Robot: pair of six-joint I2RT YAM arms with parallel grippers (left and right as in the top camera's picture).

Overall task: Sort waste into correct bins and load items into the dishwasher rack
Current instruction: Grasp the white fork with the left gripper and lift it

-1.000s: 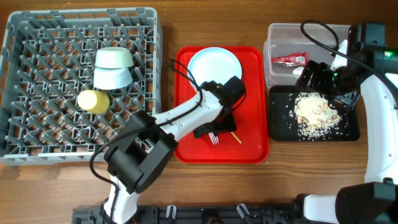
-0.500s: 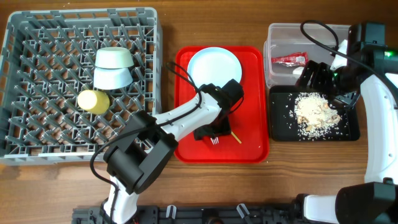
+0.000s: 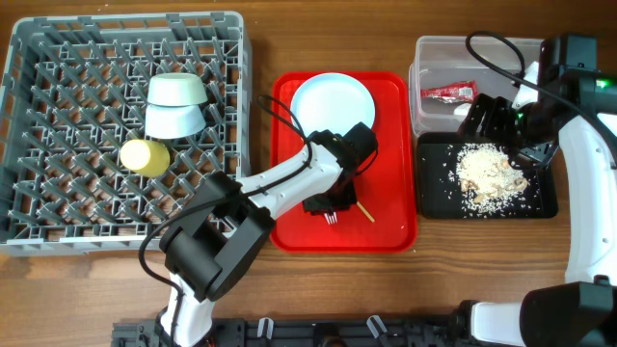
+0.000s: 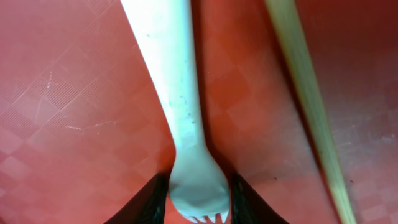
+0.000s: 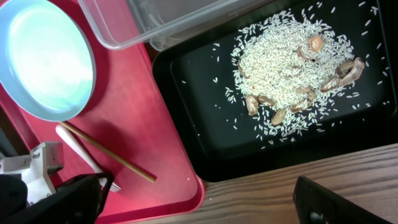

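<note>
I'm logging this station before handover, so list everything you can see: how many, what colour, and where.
dishwasher rack: one, grey, table's left
bowls: two, mint green, in the rack
cup: one, yellow, in the rack beside the bowls
red serving tray: one, red, middle
plate: one, pale blue, on the serving tray
fork: one, white, on the serving tray
chopstick: one, pale wood, beside the fork
clear tub: one, clear, right
wrapper: one, red, in the tub
black tray: one, black, next to the tub
rice leftovers: one heap, whitish, in the black tray
table: one, brown wood
left tool: black, closing on the fork's head
right tool: black, open, above the bins
</note>
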